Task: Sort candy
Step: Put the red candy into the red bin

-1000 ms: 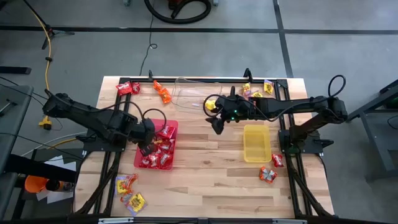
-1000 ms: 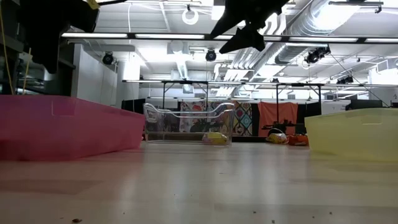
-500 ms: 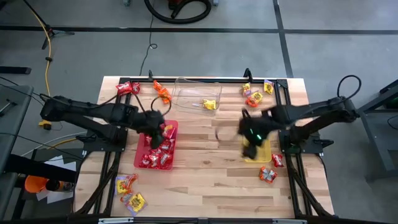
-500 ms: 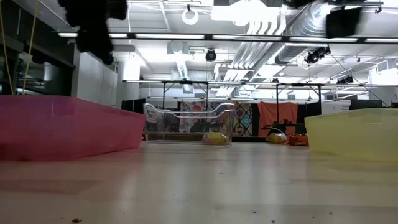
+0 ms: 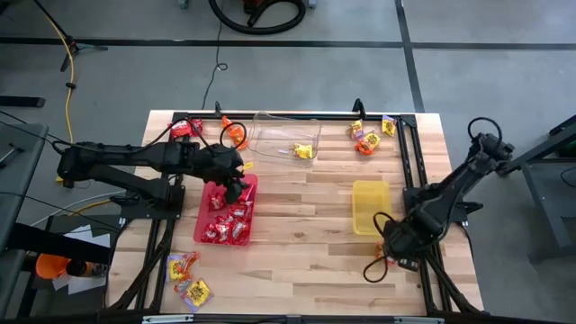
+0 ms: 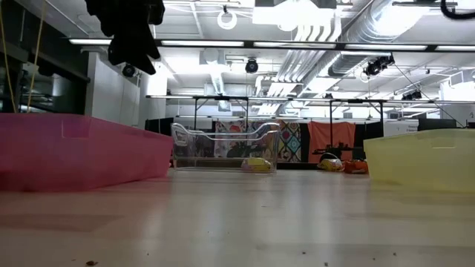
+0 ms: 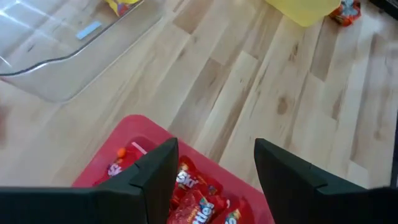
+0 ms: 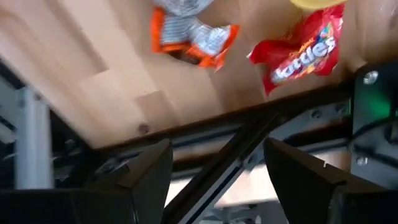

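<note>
My left gripper (image 5: 236,184) (image 7: 214,180) hangs open above the far end of the red tray (image 5: 205,216), which holds several red candy packets (image 7: 198,206). My right gripper (image 5: 389,250) (image 8: 217,180) is open, pointing down over the table's near right edge. There an orange candy (image 8: 193,34) and a red candy (image 8: 301,50) lie flat on the wood beyond its fingertips. The yellow tray (image 5: 371,205) sits right of centre. The clear tray (image 5: 279,135) at the far middle holds one yellow candy (image 5: 304,150).
More candy lies loose at the far left (image 5: 184,128), far right (image 5: 364,141) and near left (image 5: 186,270). A dark metal frame rail (image 8: 205,149) runs along the right edge below my right gripper. Bare wood (image 5: 306,234) lies between the red and yellow trays.
My right gripper has swung fast from beside the clear tray, over the yellow tray, to the near right edge, sinking and tipping to point down. My left gripper has shifted from the red tray's middle toward its far end and risen slightly.
</note>
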